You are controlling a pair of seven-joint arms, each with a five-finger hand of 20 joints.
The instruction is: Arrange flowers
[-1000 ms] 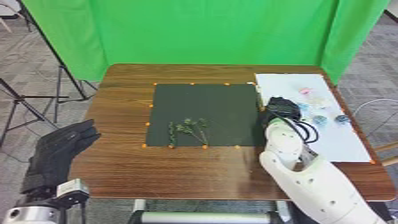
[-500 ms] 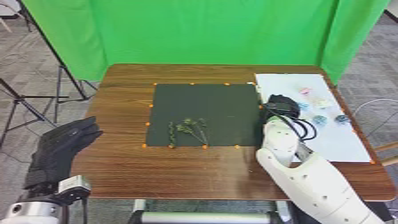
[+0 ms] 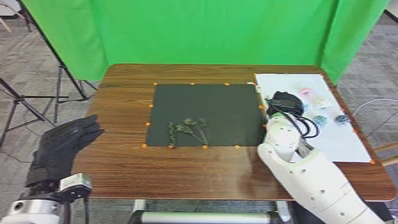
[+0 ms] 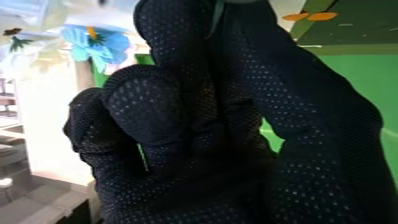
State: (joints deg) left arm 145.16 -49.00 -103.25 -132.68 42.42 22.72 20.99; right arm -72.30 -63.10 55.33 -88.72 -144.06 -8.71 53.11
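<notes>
In the head view my right hand [image 3: 286,102] is over the left edge of the white sheet [image 3: 342,145], beside the pink flower [image 3: 306,92]. Blue flowers [image 3: 320,120] and a pale yellow one [image 3: 322,103] lie close by. The right wrist view has my right hand [image 4: 195,125] with fingers curled and a thin green stem [image 4: 217,17] pinched near the fingertips; its flower head is hidden. A light blue flower [image 4: 98,47] appears past the fingers. Green sprigs [image 3: 187,128] lie on the dark mat [image 3: 209,102]. My left hand [image 3: 64,140] is open at the table's left edge.
Orange markers border the dark mat and the white sheet on the brown table [image 3: 178,172]. A green curtain [image 3: 213,35] hangs behind the far edge. Tripod legs [image 3: 64,80] stand on the floor at the left.
My right hand has moved slightly away from the robot and to the right along the white sheet's edge. The left hand has shifted only a little; the sprigs have stayed put.
</notes>
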